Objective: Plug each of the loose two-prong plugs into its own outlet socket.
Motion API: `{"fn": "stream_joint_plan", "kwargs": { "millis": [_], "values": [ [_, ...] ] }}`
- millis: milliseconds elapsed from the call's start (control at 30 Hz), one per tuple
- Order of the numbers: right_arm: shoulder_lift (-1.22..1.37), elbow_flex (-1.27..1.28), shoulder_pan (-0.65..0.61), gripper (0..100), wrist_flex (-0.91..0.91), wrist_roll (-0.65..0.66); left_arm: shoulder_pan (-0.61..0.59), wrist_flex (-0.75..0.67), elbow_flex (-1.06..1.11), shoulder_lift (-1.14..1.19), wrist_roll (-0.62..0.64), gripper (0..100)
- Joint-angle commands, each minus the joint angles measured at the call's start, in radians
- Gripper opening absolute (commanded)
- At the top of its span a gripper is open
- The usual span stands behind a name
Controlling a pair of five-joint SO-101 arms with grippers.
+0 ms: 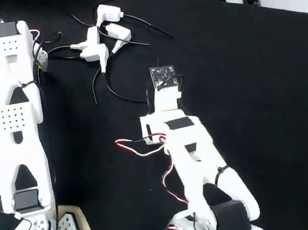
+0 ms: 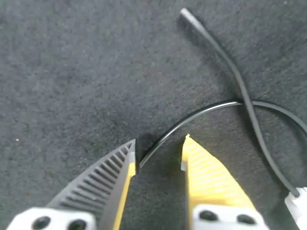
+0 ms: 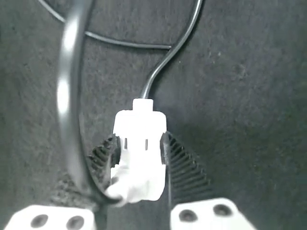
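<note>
Black cloth (image 1: 261, 78) is covering the whole table. Over it, the right claw (image 3: 139, 139) is clamping a white plug (image 3: 139, 129) between its ribbed fingers (image 3: 184, 167), one on each flank. The plug's black cord (image 3: 163, 67) is curving away from it across the cloth, and a second, thicker-looking cord (image 3: 69, 96) is hanging close in front of that wrist camera.

From above, the right arm (image 1: 194, 154) is reaching toward the middle of the table. A bunch of white plugs and outlet pieces (image 1: 97, 51) is lying well apart from it, toward the far left, with cords trailing out.

The left claw (image 2: 160, 148) is standing open just above the cloth, its yellow-edged fingers (image 2: 206, 177) spread apart and gripping nothing. A thin black cord (image 2: 192, 122) is running up to the gap between the tips, and another cord (image 2: 240, 86) is crossing over it.
</note>
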Motion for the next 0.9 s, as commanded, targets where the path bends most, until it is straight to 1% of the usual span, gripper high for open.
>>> {"fn": "stream_joint_plan", "kwargs": {
  "millis": [0, 33, 100, 267, 333, 400, 633, 867],
  "values": [
    [0.002, 0.002, 0.008, 1.5, 0.008, 0.000, -0.008, 0.008, -0.048, -0.017, 0.008, 16],
    [0.002, -0.001, 0.008, 1.7, 0.035, 0.009, -0.008, 0.008, -0.047, -0.017, 0.008, 16],
    [0.002, -0.008, 0.006, 5.6, 0.084, 0.058, -0.008, 0.008, -0.047, -0.017, 0.008, 16],
    [0.002, -0.010, 0.003, 25.7, 0.129, 0.077, -0.008, 0.008, -0.047, -0.017, 0.008, 16],
    [0.002, -0.008, 0.003, 30.3, 0.132, 0.077, -0.008, 0.008, -0.047, -0.017, 0.008, 16],
    [0.002, -0.008, 0.000, 30.7, 0.152, 0.077, -0.008, 0.008, -0.047, -0.017, 0.008, 16],
    [-0.005, -0.041, -0.091, 31.1, 0.238, 0.080, -0.004, 0.008, -0.048, -0.017, 0.008, 16],
    [-0.007, -0.145, -0.114, 31.2, 0.368, 0.083, -0.007, 0.008, -0.048, -0.017, 0.008, 16]
  ]
}}
